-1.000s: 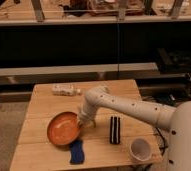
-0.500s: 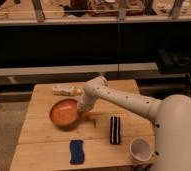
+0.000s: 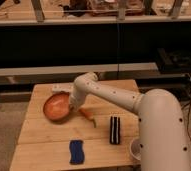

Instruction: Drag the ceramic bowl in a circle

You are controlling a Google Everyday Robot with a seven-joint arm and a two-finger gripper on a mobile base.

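The gripper (image 3: 72, 103) sits at the ceramic bowl (image 3: 56, 106)'s right rim; it is holding the bowl. Circle seemingly underway, completion unclear.

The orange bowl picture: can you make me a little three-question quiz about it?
1. True or false: the gripper is at the right rim of the ceramic bowl.
2. What lies just right of the bowl? A) carrot B) spoon C) apple
3. What colour is the sponge at the front of the table?

Key: 1 true; 2 A; 3 blue.
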